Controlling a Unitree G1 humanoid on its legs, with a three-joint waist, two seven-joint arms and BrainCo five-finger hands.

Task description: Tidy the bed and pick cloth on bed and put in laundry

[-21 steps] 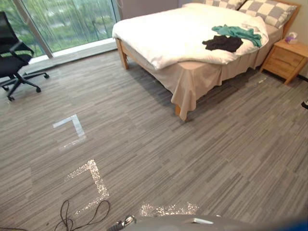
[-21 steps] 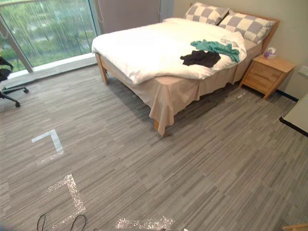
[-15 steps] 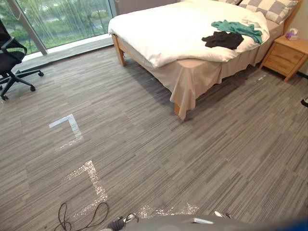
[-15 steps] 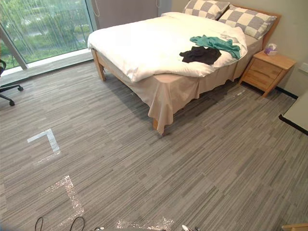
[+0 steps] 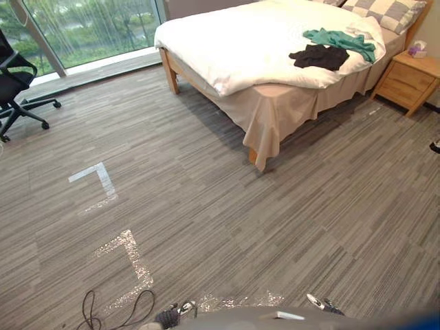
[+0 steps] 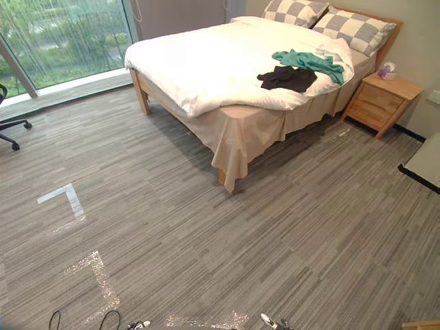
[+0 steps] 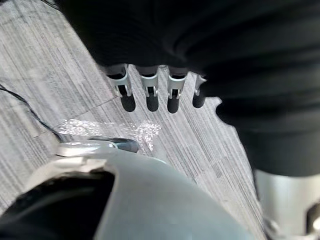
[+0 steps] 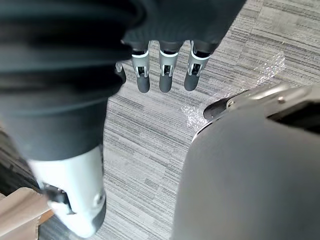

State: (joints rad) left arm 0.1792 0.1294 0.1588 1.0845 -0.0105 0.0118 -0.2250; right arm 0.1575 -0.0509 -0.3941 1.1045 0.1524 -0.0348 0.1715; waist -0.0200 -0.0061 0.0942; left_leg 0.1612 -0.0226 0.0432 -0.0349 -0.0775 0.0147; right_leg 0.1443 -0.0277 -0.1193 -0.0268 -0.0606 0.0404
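- Black cloth (image 5: 317, 58) and green cloth (image 5: 340, 41) lie together on the bed (image 5: 234, 41), at 1 o'clock; one grab might leave one behind.
- Left hand (image 7: 150, 97) and right hand (image 8: 165, 75) hang loose, empty; the approach may clip the bed corner.

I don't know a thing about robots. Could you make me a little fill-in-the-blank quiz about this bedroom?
Beside the teal cloth on the bed lies a second cloth, coloured ___. The pillows have a ___ pattern. The nightstand is made of ___. The left hand, fingers straight, holds ___.
Missing words: black; checkered; wood; nothing.
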